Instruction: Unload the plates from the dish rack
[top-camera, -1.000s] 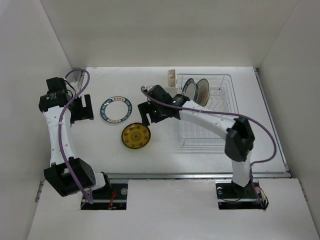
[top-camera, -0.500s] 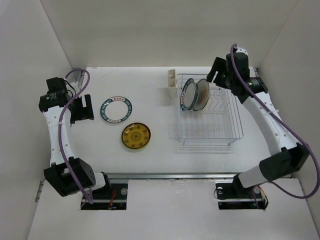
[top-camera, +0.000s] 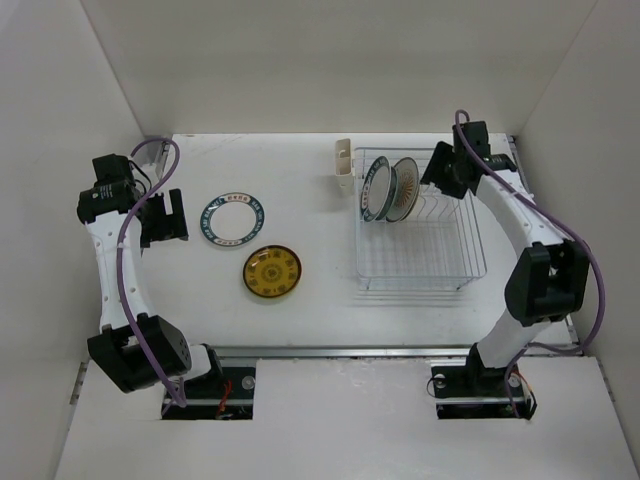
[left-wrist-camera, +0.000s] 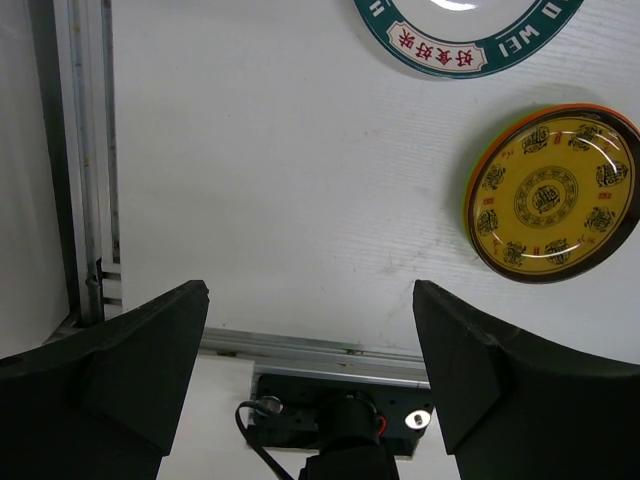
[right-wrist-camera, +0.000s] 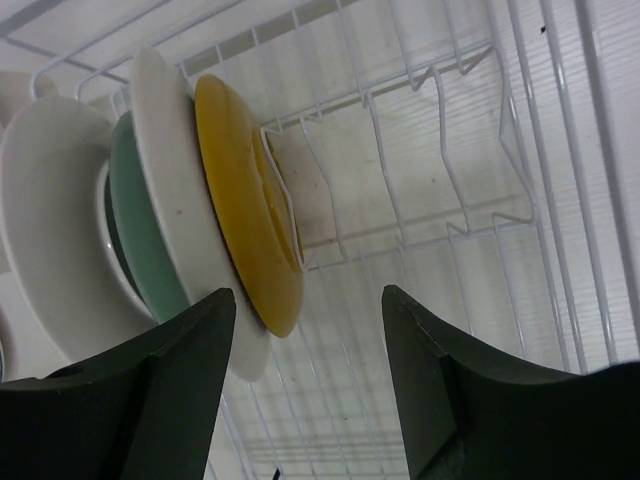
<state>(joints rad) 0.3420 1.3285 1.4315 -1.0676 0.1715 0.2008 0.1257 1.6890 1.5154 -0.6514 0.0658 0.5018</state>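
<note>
The dish rack (top-camera: 470, 250) stands at the right, and upright plates (top-camera: 390, 188) fill its back left slots. In the right wrist view an orange plate (right-wrist-camera: 245, 210) stands nearest, with a white one (right-wrist-camera: 170, 180) and a teal-green one (right-wrist-camera: 135, 230) behind it. My right gripper (top-camera: 445, 172) (right-wrist-camera: 308, 295) hangs open over the rack just right of them, the orange plate's rim near its left finger, untouched. A teal-rimmed plate (top-camera: 233, 219) (left-wrist-camera: 450, 55) and a brown-yellow plate (top-camera: 271, 271) (left-wrist-camera: 550, 195) lie flat on the table. My left gripper (top-camera: 165, 215) (left-wrist-camera: 311, 290) is open and empty, left of them.
A cream cutlery cup (top-camera: 343, 165) sits at the rack's back left corner. The rack's empty wire slots (right-wrist-camera: 450, 150) stretch to the right of the plates. White walls close in the table on three sides. A metal rail (left-wrist-camera: 85, 150) runs along the table's edge.
My right arm has swung from the table's middle near the brown-yellow plate to the rack's back right, and its jaws have narrowed a little. The left arm has not moved.
</note>
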